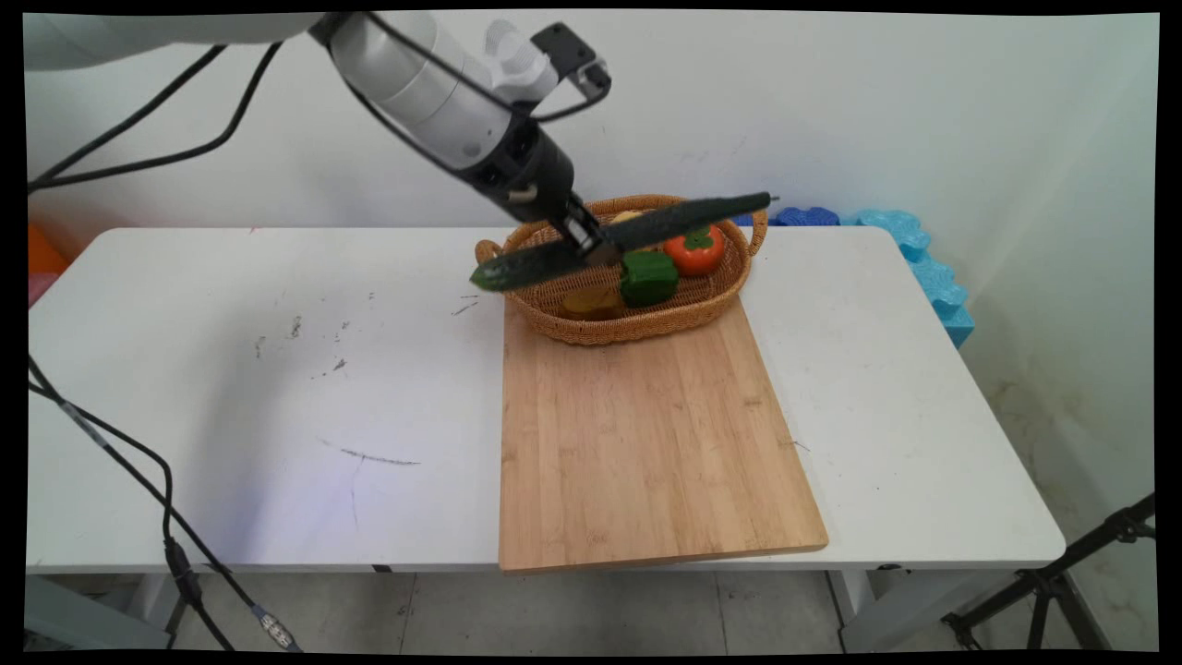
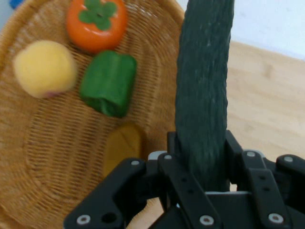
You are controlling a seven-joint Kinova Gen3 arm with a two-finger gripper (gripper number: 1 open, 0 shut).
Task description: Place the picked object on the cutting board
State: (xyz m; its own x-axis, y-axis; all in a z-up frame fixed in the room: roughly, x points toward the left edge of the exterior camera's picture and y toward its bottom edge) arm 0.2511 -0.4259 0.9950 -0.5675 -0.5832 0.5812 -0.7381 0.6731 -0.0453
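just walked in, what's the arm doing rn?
The gripper is shut on a long dark cucumber, holding it in the air above the wicker basket. The basket sits on the far end of a wooden cutting board and holds an orange persimmon, a green pepper, a yellow fruit and a brownish piece.

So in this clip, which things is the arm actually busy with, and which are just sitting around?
In play:
- end effector, shut on the cucumber, held above the wicker basket

Sitting around:
- persimmon, green pepper, yellow fruit in the basket
- wooden cutting board
- blue foam behind the table
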